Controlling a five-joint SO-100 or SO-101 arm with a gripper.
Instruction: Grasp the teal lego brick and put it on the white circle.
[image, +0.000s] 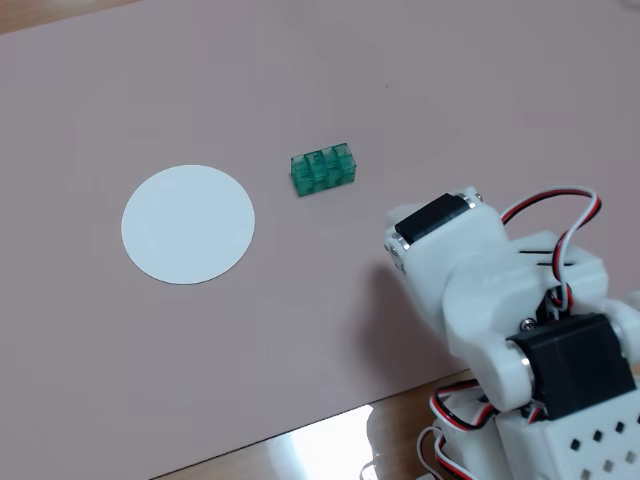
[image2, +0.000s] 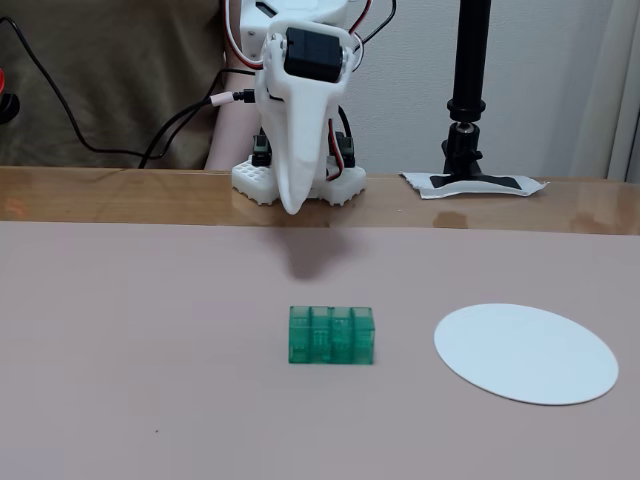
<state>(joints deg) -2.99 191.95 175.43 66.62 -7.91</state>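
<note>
The teal lego brick (image: 323, 170) lies on the pink mat and shows in both fixed views (image2: 331, 335). The white circle (image: 188, 224) lies flat on the mat a short gap from the brick, to its left in one fixed view and to its right in the other (image2: 525, 352). My gripper (image2: 292, 205) hangs point-down above the mat's far edge, well behind the brick and touching nothing. Its jaws look closed together and empty. From above, only the wrist and its motor (image: 440, 225) show, and the fingertips are hidden beneath.
The pink mat (image2: 120, 350) covers a wooden table (image2: 100, 190). The arm's base (image2: 300, 180) stands on the wood with red and black cables behind it. A black camera stand (image2: 468, 100) with a taped foot (image2: 475, 184) stands beside the base.
</note>
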